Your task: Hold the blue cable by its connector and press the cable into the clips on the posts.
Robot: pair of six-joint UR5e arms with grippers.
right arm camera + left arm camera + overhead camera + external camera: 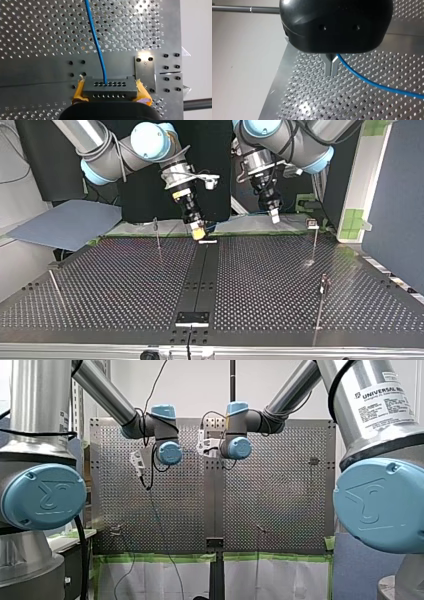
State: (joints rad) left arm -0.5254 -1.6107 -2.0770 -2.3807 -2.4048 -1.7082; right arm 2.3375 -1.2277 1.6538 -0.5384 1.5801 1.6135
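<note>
Cable point(96, 42) is running between the two grippers above the far edge of the table point(125, 285), and it is not yet sitting in any clip.

Going across the top view from its left:

- **Left posts:** A thin post point(56, 290) is standing near the table's side, and another point(158, 234) is rising further back. Both are bare of cable.
- **Right gripper:** My right gripper point(199, 233) is hanging just above the table's centre strip. Its yellow pads point(79, 90) are clamping the grey connector point(110, 87) from both sides. The cable is leaving the connector's holed face and leading off over the table.
- **Left gripper:** My left gripper point(274, 216) is pinching the cable itself. Its narrow metal fingers point(328, 65) are closed onto it, and the blue line is trailing away beside them.
- **Right posts:** Two more posts are standing at the view's right. The farther one is carrying a small clip point(312, 223) at its top. The other clips are too small to make out.

The cable is looking thin, light and limp, so it is likely going to sag and curve wherever nothing is supporting it. Its smooth jacket is probably going to slip through metal fingers, which suits guiding it more than hauling on it. The connector is the one rigid part, and its flat sides are giving the pads a firm seat, so that is the place to hold. Pulling hard where the cable is entering the block is risking a kink. The slim posts may bend when the cable is pressed into their clips.
</note>
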